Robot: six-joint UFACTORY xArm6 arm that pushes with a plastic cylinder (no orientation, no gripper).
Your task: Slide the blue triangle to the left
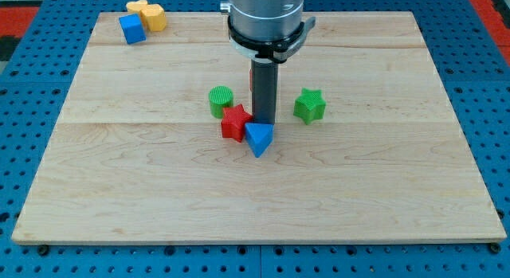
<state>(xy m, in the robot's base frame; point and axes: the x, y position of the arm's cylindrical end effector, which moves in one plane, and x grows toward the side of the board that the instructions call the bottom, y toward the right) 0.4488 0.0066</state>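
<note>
The blue triangle (258,139) lies near the board's middle, its point toward the view's bottom. My tip (264,122) stands right at its upper right edge, touching or nearly touching it. A red star (234,122) sits against the triangle's upper left side. The rod rises from the tip to the arm's grey body at the view's top.
A green cylinder (221,100) stands just above-left of the red star. A green star (309,106) lies right of the rod. A blue cube (132,29) and a yellow block (148,14) sit at the top left corner of the wooden board (382,190).
</note>
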